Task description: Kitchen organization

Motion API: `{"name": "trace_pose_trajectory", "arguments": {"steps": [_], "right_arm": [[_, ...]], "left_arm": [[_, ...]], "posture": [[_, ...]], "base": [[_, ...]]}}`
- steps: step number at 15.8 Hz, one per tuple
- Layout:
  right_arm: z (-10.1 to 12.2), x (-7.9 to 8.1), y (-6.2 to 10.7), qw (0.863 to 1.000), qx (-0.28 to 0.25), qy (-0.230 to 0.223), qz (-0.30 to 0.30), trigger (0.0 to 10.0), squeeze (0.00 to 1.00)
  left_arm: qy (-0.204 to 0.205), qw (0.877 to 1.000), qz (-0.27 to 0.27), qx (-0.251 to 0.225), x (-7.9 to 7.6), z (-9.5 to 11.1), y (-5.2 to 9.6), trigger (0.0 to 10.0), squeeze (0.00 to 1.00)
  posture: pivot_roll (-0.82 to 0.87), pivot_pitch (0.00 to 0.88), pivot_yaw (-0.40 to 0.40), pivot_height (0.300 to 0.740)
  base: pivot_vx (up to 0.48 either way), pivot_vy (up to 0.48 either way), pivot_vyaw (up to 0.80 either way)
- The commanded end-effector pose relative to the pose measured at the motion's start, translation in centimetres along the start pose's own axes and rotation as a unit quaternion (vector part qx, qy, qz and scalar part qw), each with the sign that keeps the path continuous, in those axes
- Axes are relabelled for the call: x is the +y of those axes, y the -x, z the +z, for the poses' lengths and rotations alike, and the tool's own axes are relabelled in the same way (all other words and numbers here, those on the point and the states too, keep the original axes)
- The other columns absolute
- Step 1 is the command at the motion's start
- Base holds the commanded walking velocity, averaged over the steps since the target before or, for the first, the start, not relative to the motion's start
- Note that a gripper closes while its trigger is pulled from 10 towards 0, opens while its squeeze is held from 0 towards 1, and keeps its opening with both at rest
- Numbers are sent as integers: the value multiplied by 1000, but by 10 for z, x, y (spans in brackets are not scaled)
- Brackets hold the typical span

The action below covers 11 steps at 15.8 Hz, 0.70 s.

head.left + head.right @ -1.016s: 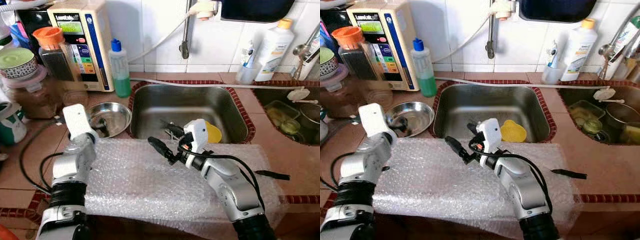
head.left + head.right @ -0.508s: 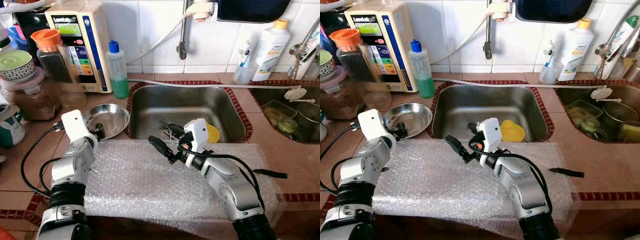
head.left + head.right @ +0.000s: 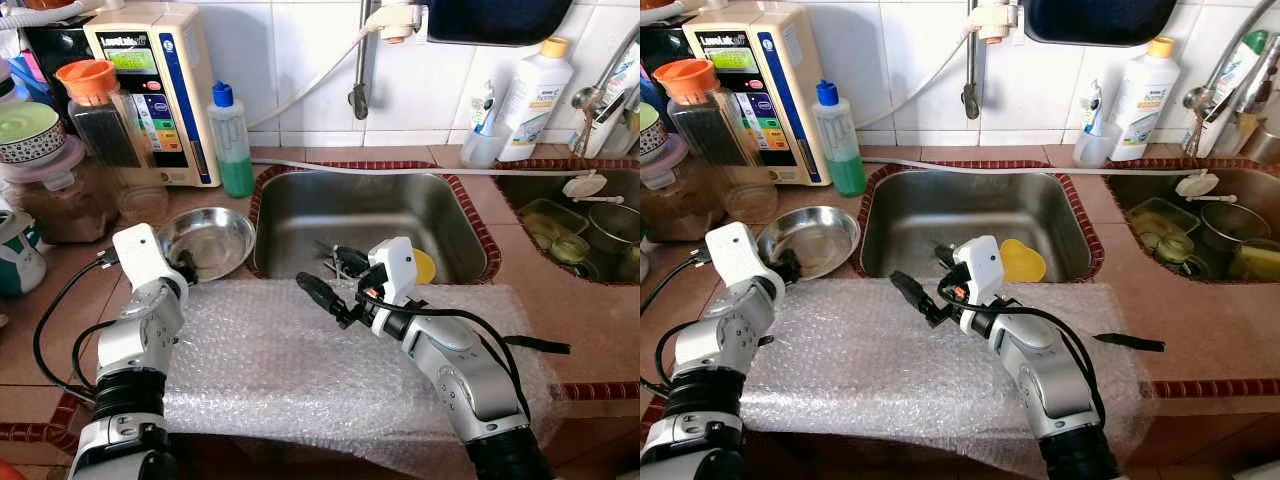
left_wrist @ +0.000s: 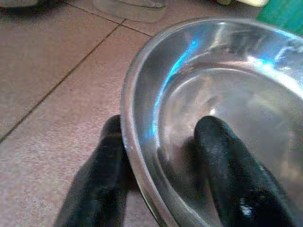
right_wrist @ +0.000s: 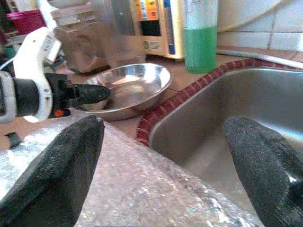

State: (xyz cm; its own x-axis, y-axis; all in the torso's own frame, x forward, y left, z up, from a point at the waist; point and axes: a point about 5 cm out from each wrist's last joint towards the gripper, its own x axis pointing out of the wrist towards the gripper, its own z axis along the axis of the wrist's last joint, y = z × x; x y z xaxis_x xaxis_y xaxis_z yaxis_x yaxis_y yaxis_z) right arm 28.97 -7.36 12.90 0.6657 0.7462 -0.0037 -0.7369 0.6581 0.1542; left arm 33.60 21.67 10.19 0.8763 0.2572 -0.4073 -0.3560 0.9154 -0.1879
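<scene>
Head view: my left tool (image 3: pixel 186 266) sits at the steel bowl (image 3: pixel 212 240) rim, left of the sink (image 3: pixel 370 215). Left wrist: fingers (image 4: pixel 227 165) straddle the rim, not clamped. Right wrist: right tool (image 3: pixel 912 293) wide open, empty, over bubble wrap (image 3: pixel 300 360). Risk: thin rim slips, bowl skids on worktop (image 3: pixel 60 300).

Counter clutter I see from here.
Green soap bottle (image 3: pixel 233 145) beside the water purifier (image 3: pixel 160 90); white detergent bottle (image 3: pixel 529 98) stands right.
</scene>
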Motion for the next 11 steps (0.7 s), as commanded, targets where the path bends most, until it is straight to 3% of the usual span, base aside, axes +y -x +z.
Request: {"name": "trace_pose_trajectory", "arguments": {"steps": [1,7,8,9,10,11], "right_arm": [[10,4,0,1000,-22,6,15,10000,973],[10,3,2,1000,-20,8,12,10000,969],[10,2,2,1000,-19,9,9,10000,965],[11,0,2,1000,-20,9,6,10000,922],[11,0,2,1000,-20,10,6,10000,620],[10,1,2,1000,-20,10,7,10000,220]], "left_arm": [[-17,999,18,32,8,-17,-1,0,0],[-58,998,32,-9,11,-11,-2,0,0],[-57,998,30,-25,11,-9,-2,0,0],[-50,995,10,-83,8,-2,1,0,0],[-51,994,7,-94,7,0,2,0,0],[-41,994,-2,-105,5,2,3,0,0]], "posture": [[-44,0,41,740],[-49,0,43,740],[-49,0,43,740],[-49,0,43,740],[-49,0,43,740],[-49,0,43,740]], "base": [[0,0,0],[0,0,0],[0,0,0],[0,0,0],[0,0,0],[0,0,0]]}}
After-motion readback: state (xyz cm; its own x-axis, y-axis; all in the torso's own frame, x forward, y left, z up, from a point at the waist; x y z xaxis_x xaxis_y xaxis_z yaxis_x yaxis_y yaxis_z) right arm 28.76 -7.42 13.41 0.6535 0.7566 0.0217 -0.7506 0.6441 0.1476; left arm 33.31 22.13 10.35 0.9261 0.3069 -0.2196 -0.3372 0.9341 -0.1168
